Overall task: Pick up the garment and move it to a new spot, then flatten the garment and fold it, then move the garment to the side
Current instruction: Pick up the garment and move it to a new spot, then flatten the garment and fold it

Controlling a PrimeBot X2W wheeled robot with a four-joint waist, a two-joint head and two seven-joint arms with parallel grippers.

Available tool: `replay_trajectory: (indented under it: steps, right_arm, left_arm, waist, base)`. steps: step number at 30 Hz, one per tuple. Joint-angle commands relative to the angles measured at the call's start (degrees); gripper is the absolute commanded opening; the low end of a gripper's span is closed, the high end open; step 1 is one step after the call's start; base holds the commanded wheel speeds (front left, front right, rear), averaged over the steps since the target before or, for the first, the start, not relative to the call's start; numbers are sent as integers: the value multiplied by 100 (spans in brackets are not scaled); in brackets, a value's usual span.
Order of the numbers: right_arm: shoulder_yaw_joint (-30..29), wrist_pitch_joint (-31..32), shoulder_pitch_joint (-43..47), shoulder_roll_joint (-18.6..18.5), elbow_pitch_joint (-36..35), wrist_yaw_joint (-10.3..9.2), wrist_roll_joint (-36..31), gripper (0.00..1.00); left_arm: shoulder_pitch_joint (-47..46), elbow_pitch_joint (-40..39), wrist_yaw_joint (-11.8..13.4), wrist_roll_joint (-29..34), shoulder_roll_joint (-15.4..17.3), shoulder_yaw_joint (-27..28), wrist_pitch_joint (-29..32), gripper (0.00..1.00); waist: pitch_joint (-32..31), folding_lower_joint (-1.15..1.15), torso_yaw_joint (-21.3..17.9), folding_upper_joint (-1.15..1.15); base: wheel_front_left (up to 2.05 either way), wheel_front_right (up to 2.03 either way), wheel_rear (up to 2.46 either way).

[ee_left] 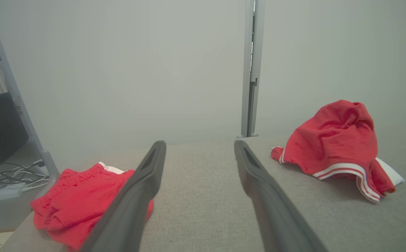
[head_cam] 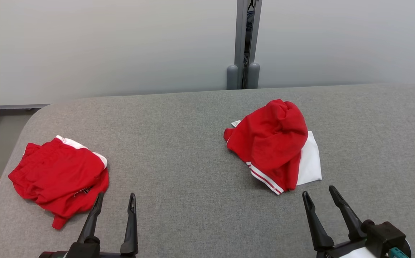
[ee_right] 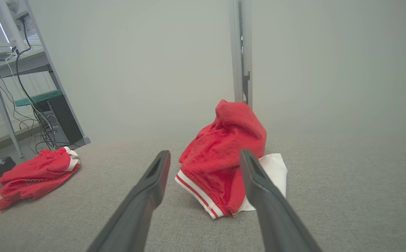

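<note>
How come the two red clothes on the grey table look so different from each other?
The red garment on the left lies low and fairly flat; the red garment on the right is bunched into a taller heap. The left one shows a broad white band; the right one has thin white stripes and a white panel poking out. Both are red-and-white cloth lying on the grey table.

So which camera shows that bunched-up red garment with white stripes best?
The head view: it looks down on the whole striped garment. The right wrist view shows its near side from low down; the left wrist view shows it at the right.
</note>
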Motion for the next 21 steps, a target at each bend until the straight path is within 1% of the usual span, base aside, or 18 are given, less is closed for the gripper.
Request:
replay_trajectory:
  steps: [1, 9, 17, 21]
  right_arm:
    - [7, -31, 40, -32, 17, 9, -40, 100]
    - [75, -31, -6, -32, 38, 9, -37, 100]
    - [84, -31, 9, -32, 63, 9, -45, 100]
    - [92, -31, -13, -32, 67, 9, -26, 100]
  left_arm:
    - [20, 4, -32, 53, 9, 30, -25, 100]
    - [82, 123, -155, 85, -47, 73, -25, 100]
    - [53, 192, -210, 126, -68, 97, -25, 100]
    - [53, 267, -172, 149, -71, 128, -25, 100]
  waist:
    - [-9, 0, 5, 0]
    - [-25, 0, 8, 0]
    - [-41, 0, -37, 0]
    - [-43, 0, -73, 0]
  base:
    - [0, 0, 0]
    - [0, 0, 0]
    - [0, 0, 0]
    - [0, 0, 0]
